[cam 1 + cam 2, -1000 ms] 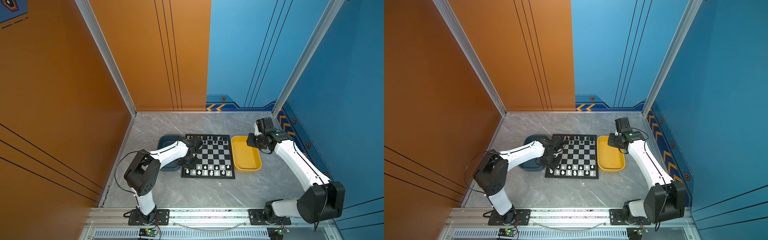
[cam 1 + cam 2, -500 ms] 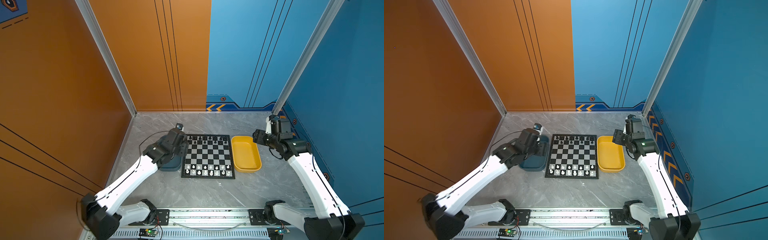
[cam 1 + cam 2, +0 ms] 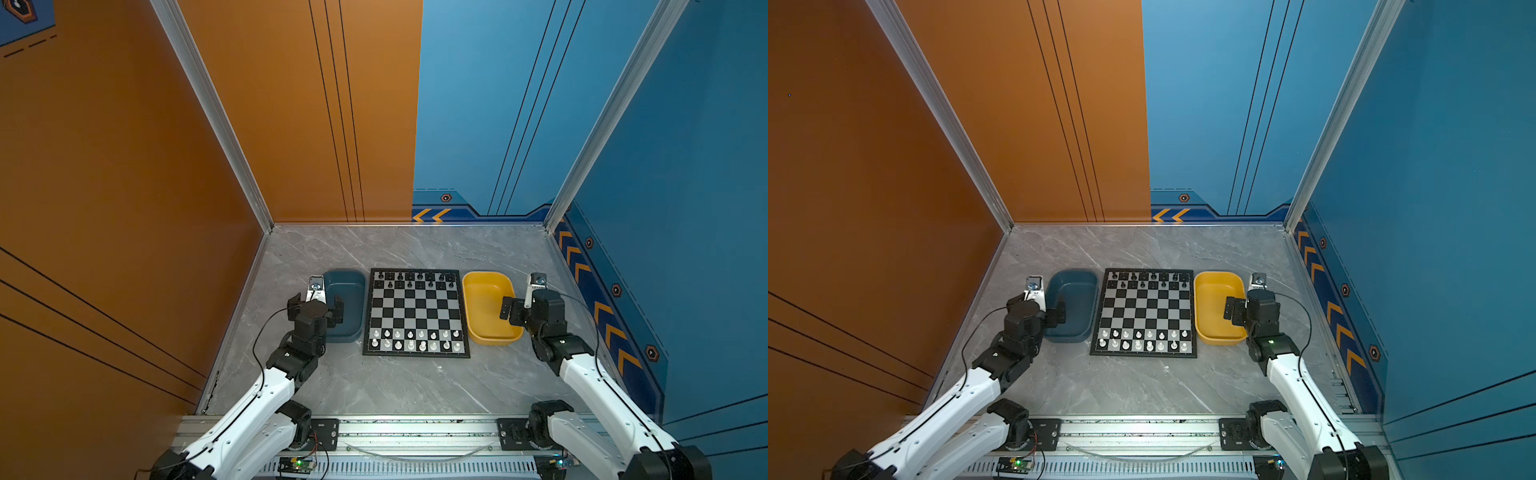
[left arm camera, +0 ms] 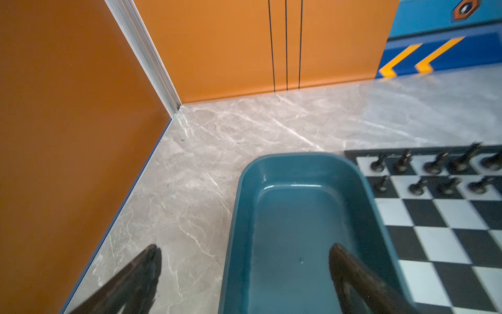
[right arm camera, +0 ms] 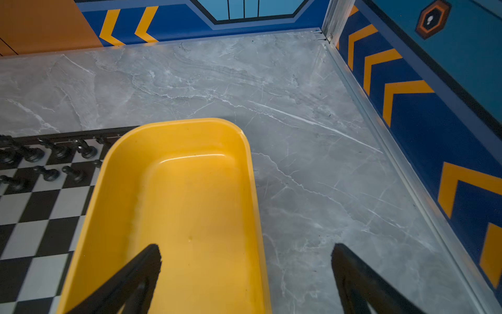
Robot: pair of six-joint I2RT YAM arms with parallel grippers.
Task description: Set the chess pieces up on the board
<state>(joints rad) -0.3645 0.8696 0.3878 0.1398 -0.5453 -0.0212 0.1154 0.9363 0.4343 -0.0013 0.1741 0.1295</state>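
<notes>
Board (image 3: 415, 311) vacated; left hand (image 4: 245, 248), right hand (image 5: 246, 246) opened.

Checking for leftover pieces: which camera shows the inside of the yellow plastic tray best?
Right wrist view: the yellow plastic tray shows large in it, close up, its visible floor bare. Both top views show it small, partly behind the right gripper. Left wrist view misses it.

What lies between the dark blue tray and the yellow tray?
The board, black pieces on its far rows and white pieces on its near rows, fills that stretch in both top views.
</notes>
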